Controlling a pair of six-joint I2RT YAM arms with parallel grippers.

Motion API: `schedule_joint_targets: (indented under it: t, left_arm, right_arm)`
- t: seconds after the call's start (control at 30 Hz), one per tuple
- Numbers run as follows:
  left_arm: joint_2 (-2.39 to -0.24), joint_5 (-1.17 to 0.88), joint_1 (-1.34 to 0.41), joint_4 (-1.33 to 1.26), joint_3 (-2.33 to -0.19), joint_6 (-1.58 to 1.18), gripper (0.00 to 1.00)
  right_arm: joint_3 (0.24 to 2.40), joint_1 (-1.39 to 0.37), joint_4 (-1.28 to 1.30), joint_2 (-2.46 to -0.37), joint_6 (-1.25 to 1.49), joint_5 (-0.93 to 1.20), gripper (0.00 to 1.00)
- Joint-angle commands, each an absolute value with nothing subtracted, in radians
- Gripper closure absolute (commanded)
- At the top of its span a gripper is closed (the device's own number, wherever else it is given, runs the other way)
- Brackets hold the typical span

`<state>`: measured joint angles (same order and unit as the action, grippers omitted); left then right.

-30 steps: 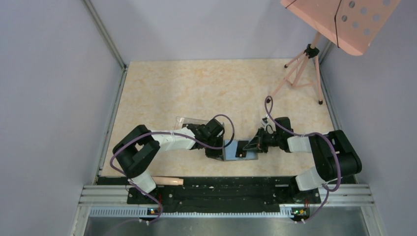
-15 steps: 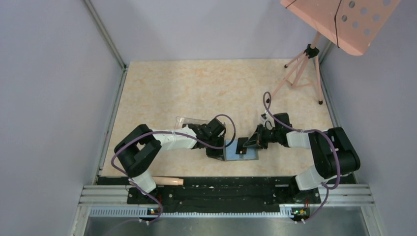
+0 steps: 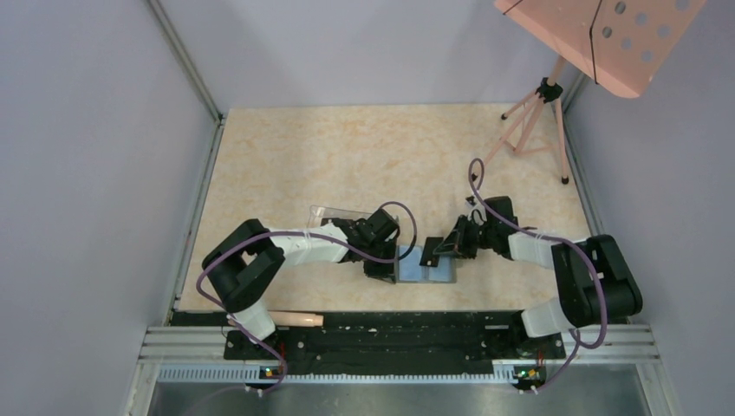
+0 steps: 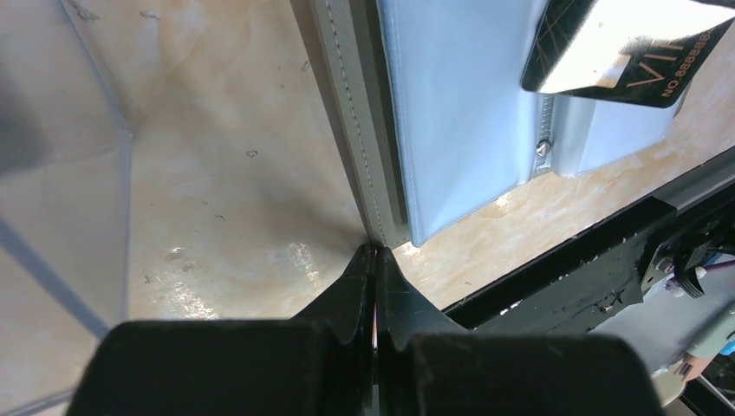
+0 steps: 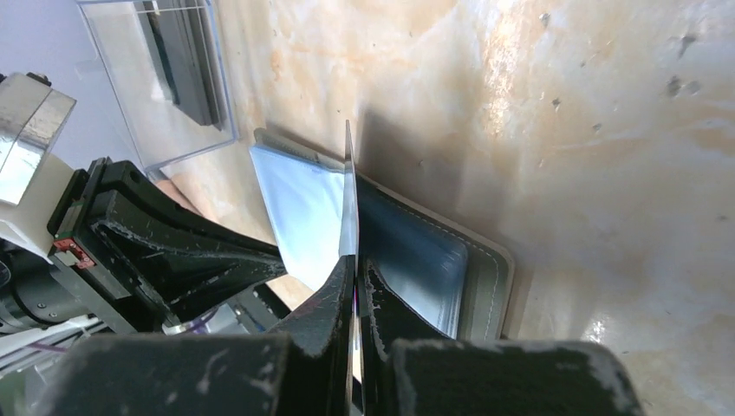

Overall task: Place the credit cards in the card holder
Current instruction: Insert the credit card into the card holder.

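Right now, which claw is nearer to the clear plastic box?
Left. The left claw sits shut at the wallet edge, beside the box; the right claw holds a card over the wallet, farther away.

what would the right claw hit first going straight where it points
Likely the blue inside of the open card holder, the credit card in the right claw touching first; depth unclear.

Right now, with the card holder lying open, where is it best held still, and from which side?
Likely its stitched gray outer border, from the left, low along the table: the card holder lies flat and open, and the right end effector holds a card edge-on over the blue inside, which must stay free.
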<state>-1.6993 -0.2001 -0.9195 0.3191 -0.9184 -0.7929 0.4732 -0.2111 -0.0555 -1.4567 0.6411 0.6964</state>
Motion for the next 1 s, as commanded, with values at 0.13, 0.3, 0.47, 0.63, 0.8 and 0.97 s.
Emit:
schedule_joint_targets:
  t: [0.13,0.3,0.47,0.63,0.8,0.97]
  left_arm:
    - [-1.754,-0.142,-0.939,0.365,-0.922,-0.765,1.0]
    - [-1.759,-0.14,-0.94,0.368,-0.928,-0.763,1.0]
    - [-1.768,-0.142,-0.943,0.371,-0.935,-0.76,1.0]
    - [-1.773,-0.14,-0.945,0.374,-0.938,-0.758,1.0]
    - [-1.772,-0.138,-0.946,0.376,-0.939,-0.758,1.0]
    - [-1.773,-0.134,-0.948,0.381,-0.939,-0.755,1.0]
  right_arm:
    - [0.482,-0.202,-0.062,-1.463,0.619,0.635,1.0]
    - [0.422,-0.209,-0.153,-1.502,0.658,0.707,1.0]
    - [0.404,-0.262,-0.166,-1.511,0.663,0.731,1.0]
    - [0.382,-0.271,-0.171,-1.482,0.685,0.732,1.0]
    - [0.392,-0.271,-0.14,-1.471,0.685,0.747,1.0]
    - [0.468,-0.272,0.004,-1.491,0.61,0.726,1.0]
